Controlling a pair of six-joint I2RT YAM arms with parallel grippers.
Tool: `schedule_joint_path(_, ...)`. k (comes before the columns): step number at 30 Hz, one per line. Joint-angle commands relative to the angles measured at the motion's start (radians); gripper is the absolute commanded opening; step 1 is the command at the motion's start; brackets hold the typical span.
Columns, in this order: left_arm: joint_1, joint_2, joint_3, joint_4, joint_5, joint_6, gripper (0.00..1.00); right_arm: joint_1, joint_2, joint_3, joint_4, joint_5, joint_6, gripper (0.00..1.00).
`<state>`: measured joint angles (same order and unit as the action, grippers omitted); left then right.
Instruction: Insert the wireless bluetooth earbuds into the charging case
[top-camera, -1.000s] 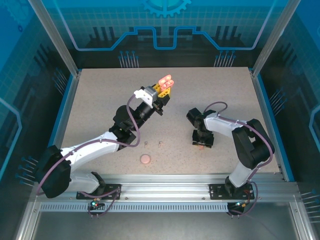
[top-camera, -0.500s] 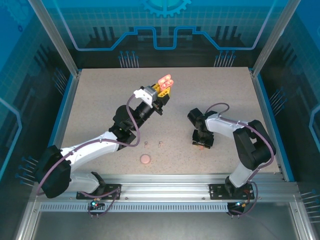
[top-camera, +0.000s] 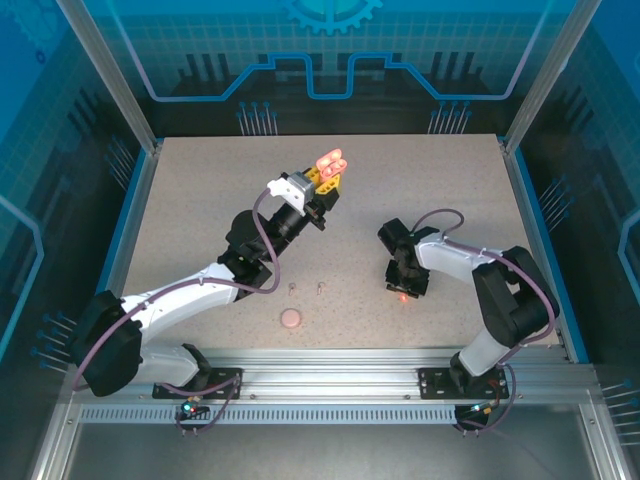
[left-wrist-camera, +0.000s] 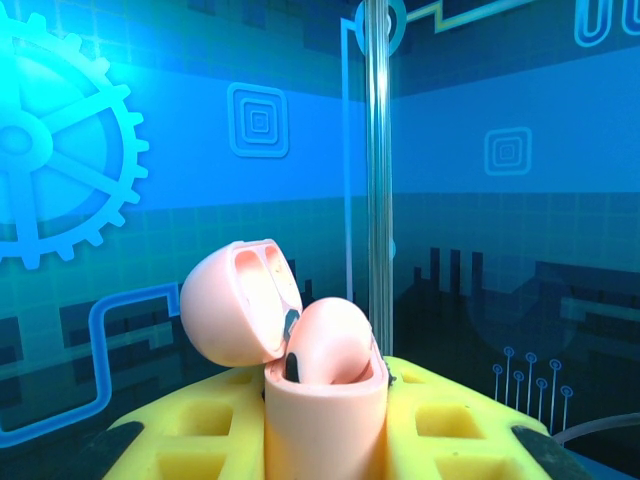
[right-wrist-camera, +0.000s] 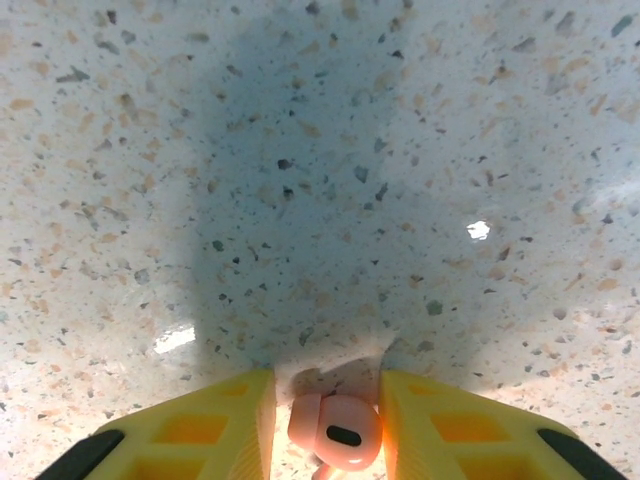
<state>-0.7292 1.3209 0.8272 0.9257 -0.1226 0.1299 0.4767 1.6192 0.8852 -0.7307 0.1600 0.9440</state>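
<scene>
My right gripper (right-wrist-camera: 328, 400) straddles a pink earbud (right-wrist-camera: 340, 435) at bottom centre, and I cannot tell if it grips; my left gripper (left-wrist-camera: 325, 415) clamps the open charging case (left-wrist-camera: 325, 355).

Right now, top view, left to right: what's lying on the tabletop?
Round pink case → pale earbud → salmon-pink earbud between the right fingers. Skipped: a second pale earbud, in line with the round case. The open charging case is held aloft in the left fingers.

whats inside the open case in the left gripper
The lid shows two bare hollows. In the case itself sits a pink earbud, poking up above the rim.
</scene>
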Motion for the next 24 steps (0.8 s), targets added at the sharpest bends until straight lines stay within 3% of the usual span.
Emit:
schedule_joint_path(1, 0.005, -0.013, 0.007, 0.054, 0.015, -0.002, 0.0, -0.012, -0.007, -0.035, -0.053, 0.007, 0.019, 0.32)
schedule_joint_path(15, 0.005, -0.011, 0.015, 0.047, 0.018, -0.013, 0.0, -0.009, -0.092, -0.067, -0.027, 0.022, -0.016, 0.26)
schedule_joint_path(24, 0.006, -0.018, 0.013, 0.044, 0.024, 0.009, 0.0, 0.006, -0.293, -0.02, 0.039, 0.089, -0.161, 0.26)
